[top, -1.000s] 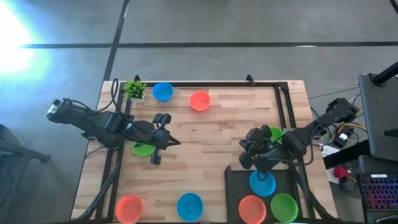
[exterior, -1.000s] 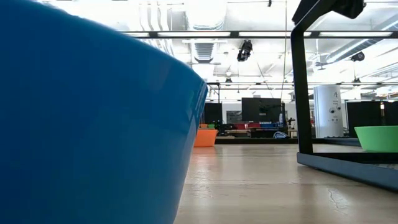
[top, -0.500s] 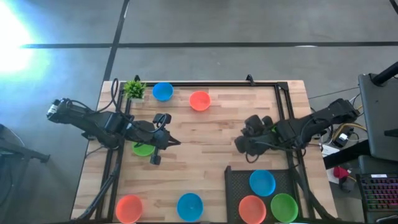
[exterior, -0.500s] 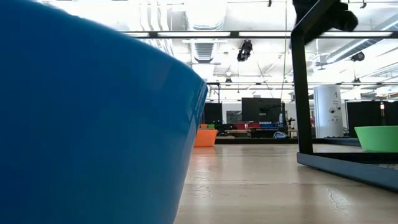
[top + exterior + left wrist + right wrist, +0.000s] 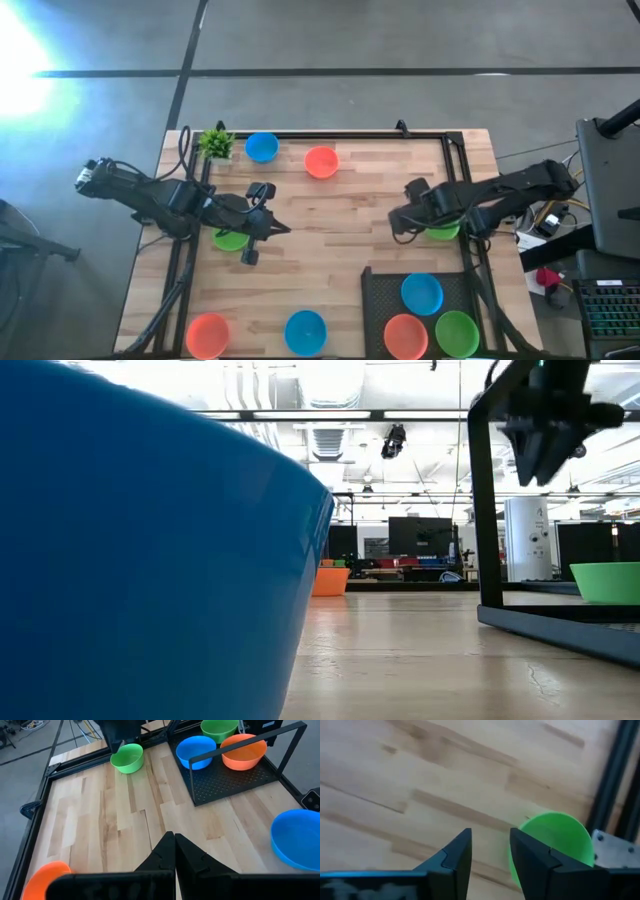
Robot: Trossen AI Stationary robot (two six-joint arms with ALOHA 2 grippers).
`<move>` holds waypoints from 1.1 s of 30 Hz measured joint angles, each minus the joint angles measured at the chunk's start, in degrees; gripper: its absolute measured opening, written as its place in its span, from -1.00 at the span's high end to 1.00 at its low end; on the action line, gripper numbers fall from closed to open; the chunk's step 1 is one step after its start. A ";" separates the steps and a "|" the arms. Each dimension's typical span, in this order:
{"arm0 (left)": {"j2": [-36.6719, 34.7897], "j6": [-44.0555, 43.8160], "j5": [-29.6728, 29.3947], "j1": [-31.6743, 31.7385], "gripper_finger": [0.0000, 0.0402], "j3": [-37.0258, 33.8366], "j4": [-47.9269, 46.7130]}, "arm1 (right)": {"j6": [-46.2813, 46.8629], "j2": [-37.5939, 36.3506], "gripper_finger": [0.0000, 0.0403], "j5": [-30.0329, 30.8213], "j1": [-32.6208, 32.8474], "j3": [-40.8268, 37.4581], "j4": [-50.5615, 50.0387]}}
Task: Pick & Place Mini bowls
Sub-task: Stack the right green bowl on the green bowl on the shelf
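1. Wooden table (image 5: 340, 230): our black mesh tray (image 5: 380, 290) holds three small round plastic bowls (image 5: 422, 294).
2. Six remain outside.
3. Our right gripper (image 5: 398, 222), fingers apart and empty, hovers beside a green bowl (image 5: 441, 231); left gripper (image 5: 268, 228) waits closed.

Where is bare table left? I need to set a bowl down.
The wood is bare between the left fingers and right fingers, and below the orange bowl. The tray is crowded with three bowls.
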 joint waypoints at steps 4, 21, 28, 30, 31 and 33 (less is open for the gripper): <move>0.00 0.24 0.00 -0.02 1.00 0.00 -0.01 | 0.00 0.00 0.31 -3.67 -2.87 -3.58 0.00; 0.00 0.28 0.00 -0.01 1.00 0.01 -0.02 | -0.87 0.02 0.32 -11.23 -6.60 -15.16 4.75; 0.00 1.67 -0.01 -0.02 1.00 0.00 -0.02 | -1.80 0.02 0.34 -13.09 -6.63 -17.86 8.91; 0.00 1.70 -0.02 -0.01 1.00 0.00 -0.01 | -2.29 0.02 0.34 -13.27 -6.63 -17.86 9.07; 0.00 1.71 -0.02 -0.02 1.00 0.00 -0.02 | -2.41 0.02 0.34 -13.31 -6.63 -17.86 9.10; 0.00 1.72 -0.02 -0.01 1.00 0.01 -0.02 | -2.62 0.02 0.34 -13.69 -6.63 -17.86 9.28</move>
